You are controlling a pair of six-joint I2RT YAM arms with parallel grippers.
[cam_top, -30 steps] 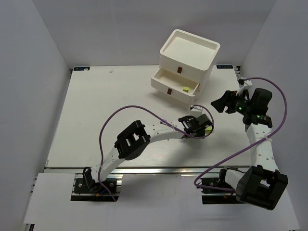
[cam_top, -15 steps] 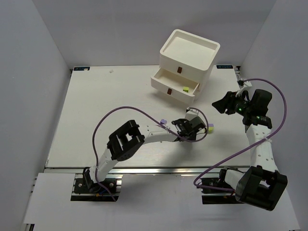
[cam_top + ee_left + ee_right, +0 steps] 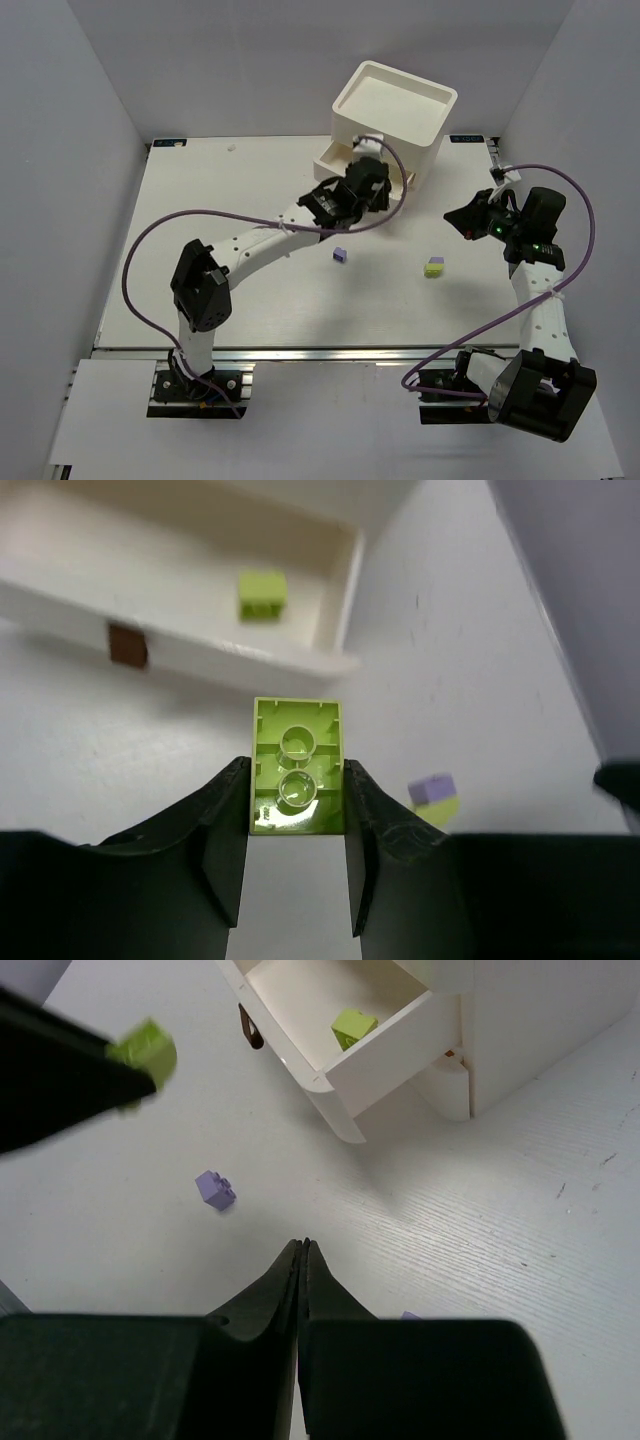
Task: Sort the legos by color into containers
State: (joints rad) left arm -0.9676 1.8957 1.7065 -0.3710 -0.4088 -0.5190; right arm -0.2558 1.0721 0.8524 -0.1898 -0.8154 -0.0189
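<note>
Meanwhile, the left end effector (image 3: 296, 785) grips a lime-green lego brick (image 3: 296, 742) between its fingers, hollow underside towards the wrist camera. It is just short of the open drawer (image 3: 200, 652) of the white drawer unit (image 3: 395, 110). Beyond it, a second lime brick (image 3: 262, 592) lies inside that drawer. The right end effector (image 3: 302, 1255) is clenched on nothing above the counter (image 3: 200, 220), with a pale purple brick (image 3: 215, 1189) ahead to its left.

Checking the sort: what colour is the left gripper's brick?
Lime-green brick; best in left wrist view.
</note>
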